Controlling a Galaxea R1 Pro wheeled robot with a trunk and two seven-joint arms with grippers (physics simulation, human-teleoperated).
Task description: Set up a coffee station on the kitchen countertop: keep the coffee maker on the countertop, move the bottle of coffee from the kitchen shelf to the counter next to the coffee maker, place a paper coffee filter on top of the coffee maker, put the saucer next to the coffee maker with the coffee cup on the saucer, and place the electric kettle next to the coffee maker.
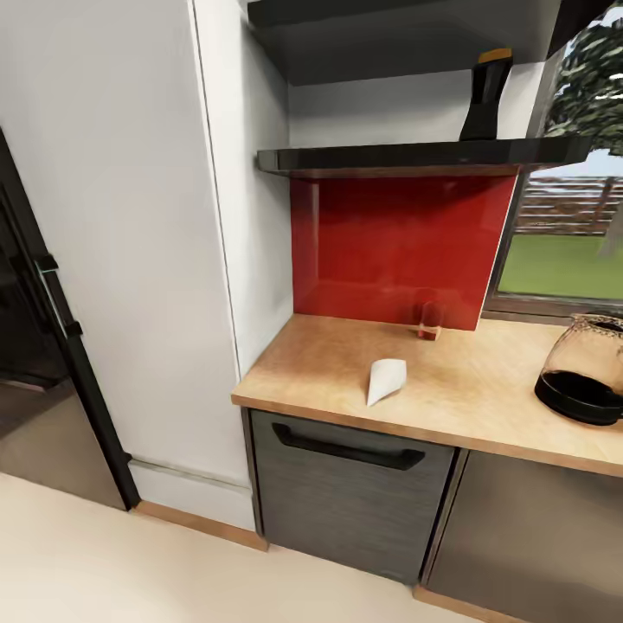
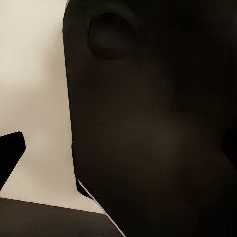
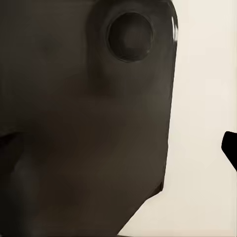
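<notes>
The bottle of coffee (image 1: 486, 95), black with a yellow-orange cap, stands on the dark kitchen shelf (image 1: 389, 157) above a red backsplash. Below it, the paper coffee filter (image 1: 385, 379) lies on its side on the beige kitchen countertop (image 1: 484, 407), near the front edge. The electric kettle (image 1: 587, 370), a glass jug with a dark lower part, stands at the right edge of the head view. The coffee maker, saucer and coffee cup are out of view. Both wrist views look at a dark rounded robot part (image 2: 148, 128) (image 3: 84, 123) against pale floor. A black tip sits at each picture's edge.
A small clear glass with a red bottom (image 1: 429, 320) stands against the backsplash. A tall white panel (image 1: 130, 260) borders the counter's left end, with a black fridge (image 1: 35, 346) beyond it. Grey cabinet fronts (image 1: 346, 493) sit below and a window (image 1: 562, 251) at right.
</notes>
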